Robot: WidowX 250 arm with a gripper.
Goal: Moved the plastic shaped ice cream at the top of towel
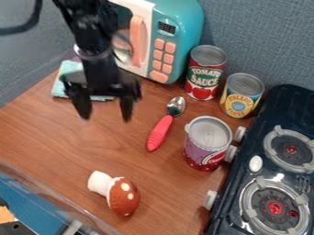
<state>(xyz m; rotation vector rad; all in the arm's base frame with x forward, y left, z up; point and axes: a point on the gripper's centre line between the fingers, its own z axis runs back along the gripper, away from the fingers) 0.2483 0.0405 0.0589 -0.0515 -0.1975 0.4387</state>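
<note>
- The toy in the form of a mushroom (124, 196) is seen at the lower left of the wooden tabletop (49, 137); its stem is white and thick, its cap is rounded, brown, with pale dots. It is lying on its side, well apart from the towel.
- The towel (72, 69) is made of pale teal cloth, folded flat, and is placed at the upper left, beside the microwave. It is partly covered from view by the gripper, so what rests on the hidden part cannot be told.
- By the toy microwave (186, 18) a smooth teal casing with softened corners is shown, with a white front, a curved salmon handle and salmon buttons.
- The spoon (160, 132) is formed of a shiny metal bowl and a ribbed, pinkish-red grip; it is laid slantwise near the middle.
- Three cylindrical cans with metal rims are stood upright: a red one (204, 73), a yellow one (241, 96), and a purple-red one (207, 142) close to the stove.
- The stove (245, 160) is dark and glossy, with round grey burner grates.
- The arm (92, 27) is entered from the top edge at the left, and the black gripper (105, 114) is hung downward in front of the towel. Its two fingers are spread apart, with wood seen between them.
</note>
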